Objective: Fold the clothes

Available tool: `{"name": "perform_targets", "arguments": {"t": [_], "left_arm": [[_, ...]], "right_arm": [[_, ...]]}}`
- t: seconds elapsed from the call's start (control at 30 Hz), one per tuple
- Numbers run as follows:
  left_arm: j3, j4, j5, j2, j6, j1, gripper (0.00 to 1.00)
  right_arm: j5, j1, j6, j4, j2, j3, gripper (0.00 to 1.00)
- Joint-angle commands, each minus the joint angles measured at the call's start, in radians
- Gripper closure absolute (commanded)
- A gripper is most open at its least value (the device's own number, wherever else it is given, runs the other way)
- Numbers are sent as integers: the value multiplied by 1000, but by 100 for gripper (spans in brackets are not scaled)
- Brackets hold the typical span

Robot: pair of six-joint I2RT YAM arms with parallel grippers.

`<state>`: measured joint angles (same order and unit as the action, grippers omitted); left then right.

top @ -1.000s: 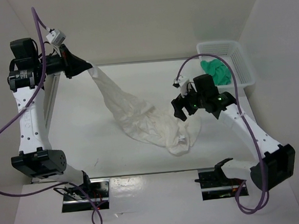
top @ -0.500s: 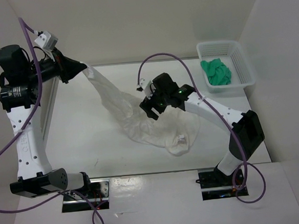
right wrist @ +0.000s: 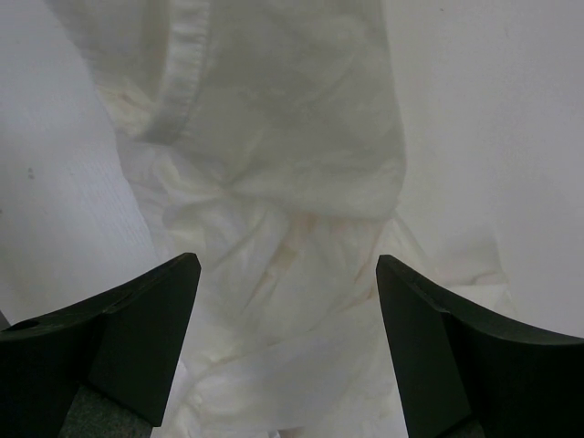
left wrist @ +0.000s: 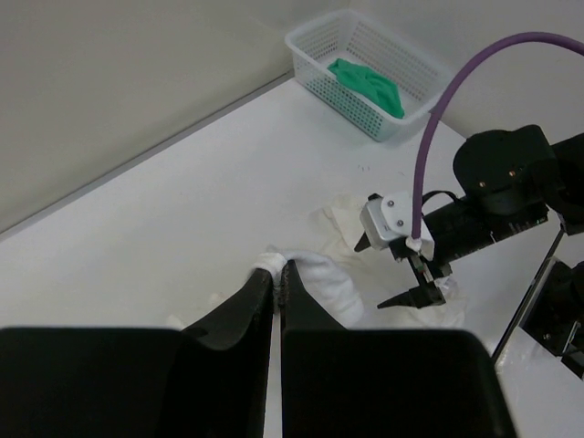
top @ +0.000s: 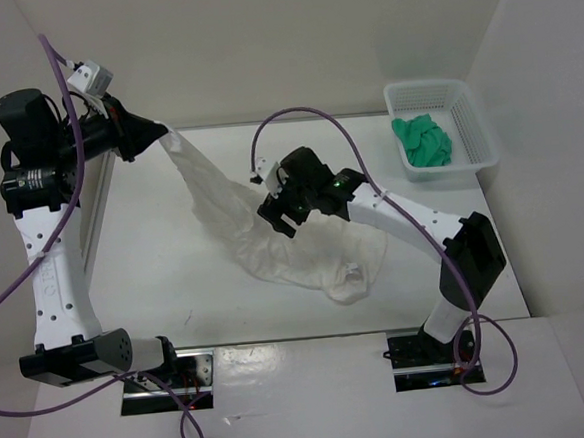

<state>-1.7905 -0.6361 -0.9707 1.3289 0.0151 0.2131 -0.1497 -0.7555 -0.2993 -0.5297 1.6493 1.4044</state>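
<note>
Fingers (right wrist: pixel 137 347), right gripper (top: pixel 275 220): spread wide, nothing held. Poised just above mid-span of white garment (top: pixel 305 258); in wrist view, fabric lay directly below & between the tips.
Left gripper (left wrist: pixel 280 274): clamped shut on one garment corner, raised at far-left.
Garment: long axis ran diag., from lifted far-left end to bunched near-right end on table (top: pixel 154 259).
Right arm was nearer the slack middle.
Judgement: next grasp lay further left of right tips, toward lifted end, w/ ribbed hem (right wrist: pixel 182 73) just ahead-left.
</note>
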Motion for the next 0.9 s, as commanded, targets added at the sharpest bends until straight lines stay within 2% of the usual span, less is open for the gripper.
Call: {"name": "perform_targets", "arguments": {"t": [0.0,0.27,0.67,0.87], "left_arm": [[3,30,13,-14,40,6,100],[3,30,23,-23,40,6,100],[13,21,23,-42,49,6,100],[13,21,13,-42,49,6,100]], "right_arm": [[21,-68,9,69,-3,16,14],[81,-100,-9,126,47,34,14],[59,-110,-18,155,132,117,18],[59,-119,-9,155,152,136,32]]}}
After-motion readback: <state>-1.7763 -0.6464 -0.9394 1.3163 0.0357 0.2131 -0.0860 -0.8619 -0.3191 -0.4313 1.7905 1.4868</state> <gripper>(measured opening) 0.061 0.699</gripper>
